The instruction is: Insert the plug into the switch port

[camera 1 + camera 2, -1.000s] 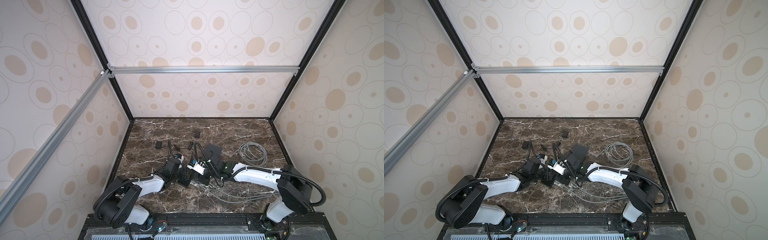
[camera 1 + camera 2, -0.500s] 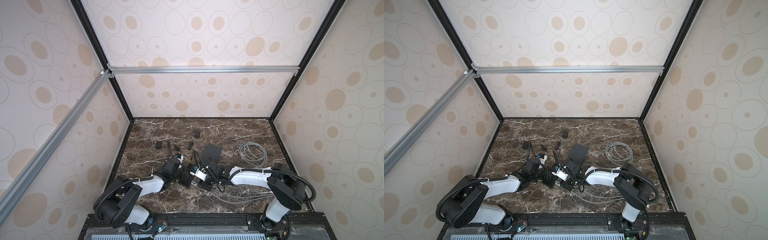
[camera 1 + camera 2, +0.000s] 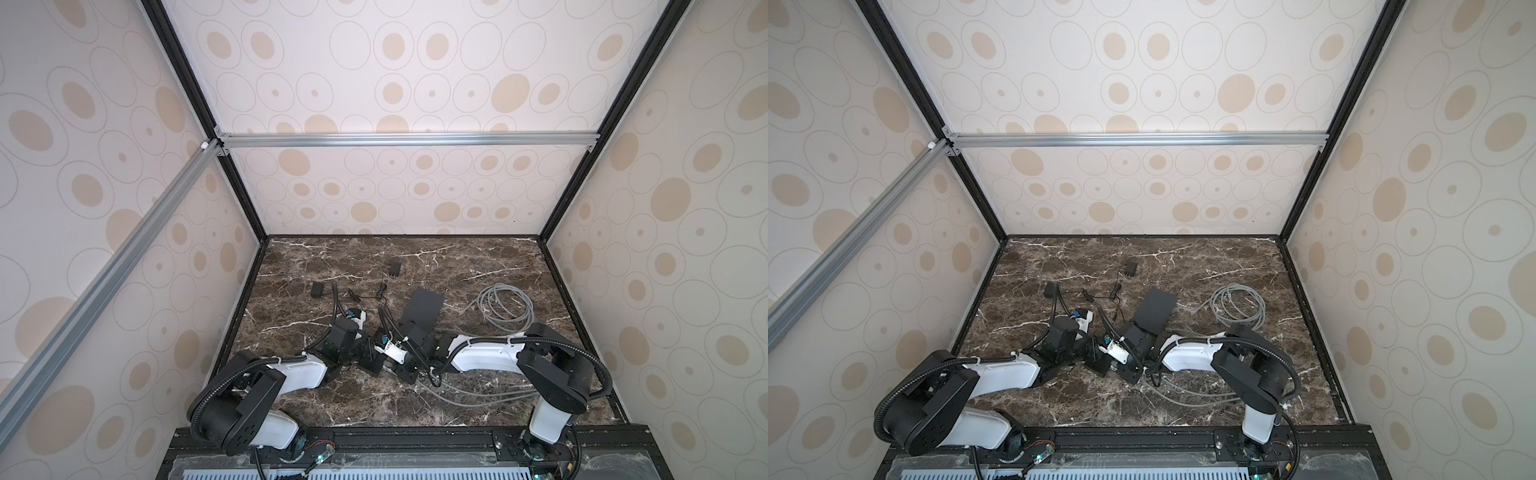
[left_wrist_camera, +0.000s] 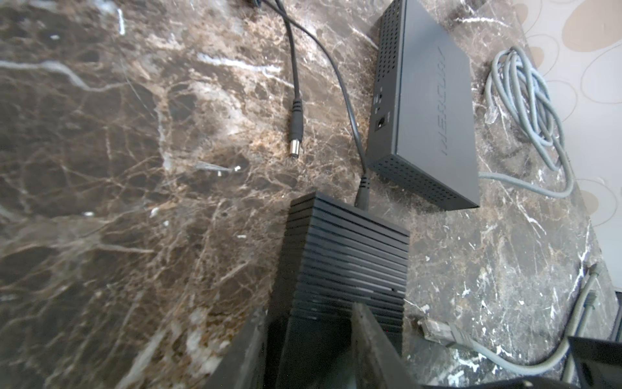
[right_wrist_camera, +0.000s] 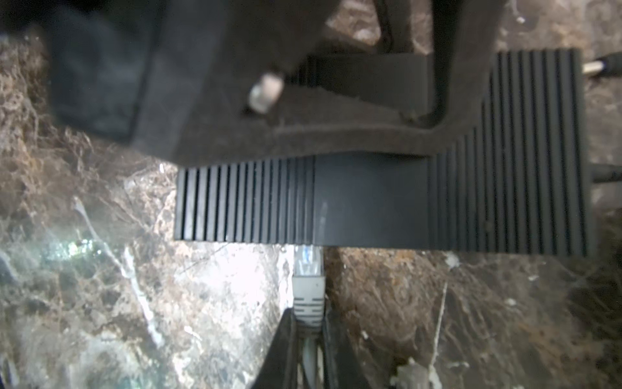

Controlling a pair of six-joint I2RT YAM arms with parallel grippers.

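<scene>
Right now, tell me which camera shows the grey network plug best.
The right wrist view. There the plug sits close, its clear tip at the edge of the ribbed switch and its boot pinched by the right gripper. The left wrist view shows the plug small and blurred near a corner. In both top views it is too small to make out.

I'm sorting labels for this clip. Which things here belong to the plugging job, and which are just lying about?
In the job: grey plug, ribbed switch, left gripper holding the switch, right gripper holding the plug.
Lying about: flat black box, loose barrel plug, small black adapter, coiled grey cable (link to plug unclear).
</scene>
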